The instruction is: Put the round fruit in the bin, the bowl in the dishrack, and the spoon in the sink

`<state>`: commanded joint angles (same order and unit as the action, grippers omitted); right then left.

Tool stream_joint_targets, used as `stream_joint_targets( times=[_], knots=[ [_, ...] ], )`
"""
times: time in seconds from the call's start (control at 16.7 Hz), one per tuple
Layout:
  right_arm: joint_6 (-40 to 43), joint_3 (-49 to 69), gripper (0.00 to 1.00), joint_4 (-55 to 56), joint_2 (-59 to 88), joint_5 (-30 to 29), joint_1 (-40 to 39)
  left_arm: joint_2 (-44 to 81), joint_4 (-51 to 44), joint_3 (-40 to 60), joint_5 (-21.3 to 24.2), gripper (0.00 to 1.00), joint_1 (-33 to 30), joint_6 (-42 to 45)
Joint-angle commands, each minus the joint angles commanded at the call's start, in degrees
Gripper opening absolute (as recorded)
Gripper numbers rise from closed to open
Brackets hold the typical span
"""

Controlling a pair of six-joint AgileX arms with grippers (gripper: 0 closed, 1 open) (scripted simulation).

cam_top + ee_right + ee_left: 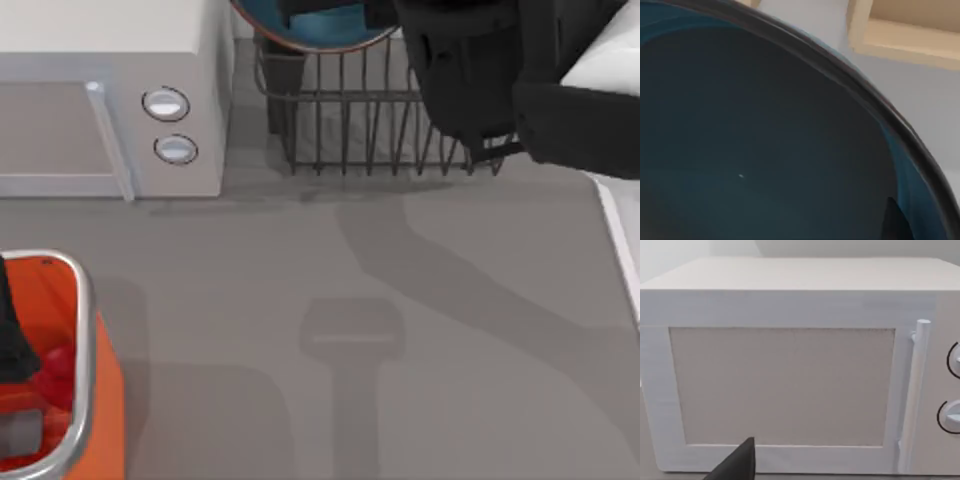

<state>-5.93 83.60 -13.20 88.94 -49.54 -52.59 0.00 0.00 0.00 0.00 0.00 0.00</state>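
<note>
Wire bars, thin, dark grey and upright, make up the dishrack (370, 130) at the table's far edge, and the right arm's black bulk reaches over its right part from the top view's right. Just ahead of that arm, at the rack's left end, is the round blue bowl (315, 25) with its teal-grey inside and thin reddish-brown rim line, above the bars. The right wrist view looks straight into the bowl's smooth dark teal hollow (750, 135), its dark rim curving across close to the camera; the right gripper is holding the bowl. To the left of the rack stands a boxy white microwave (110, 100) with a matt door panel, a slim bar handle and two round knobs; the left wrist camera faces its door (782, 385) squarely. The left arm hangs over the bright orange bin (105, 400) with its rounded silver metal rim at the top view's lower left corner, its gripper (15, 425) level above the container; how far the fingers are spread I cannot tell. Below that gripper, inside the bin, lies the small glossy red round fruit (58, 365). The plain grey tabletop (350, 320) is smooth and matt.
</note>
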Motion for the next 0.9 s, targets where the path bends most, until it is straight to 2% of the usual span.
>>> stream_joint_targets(
  times=[0.18, 0.36, 0.66, 0.9],
  knots=[
    [2.94, -0.92, 0.00, 8.65, -4.31, -8.14, -4.84, 0.00, 0.00, 0.00, 0.00, 1.00, 0.00, 0.00],
    [4.12, -1.24, 0.00, 11.85, -6.36, -11.27, -6.87, 0.00, 0.00, 0.00, 0.00, 1.00, 0.00, 0.00],
    [4.02, -1.04, 0.00, 11.86, -6.08, -11.01, -6.47, 0.00, 0.00, 0.00, 0.00, 1.00, 0.00, 0.00],
    [4.18, -1.75, 0.00, 17.97, 0.08, -6.45, -1.84, 0.00, 0.00, 0.00, 0.00, 1.00, 0.00, 0.00]
  ],
)
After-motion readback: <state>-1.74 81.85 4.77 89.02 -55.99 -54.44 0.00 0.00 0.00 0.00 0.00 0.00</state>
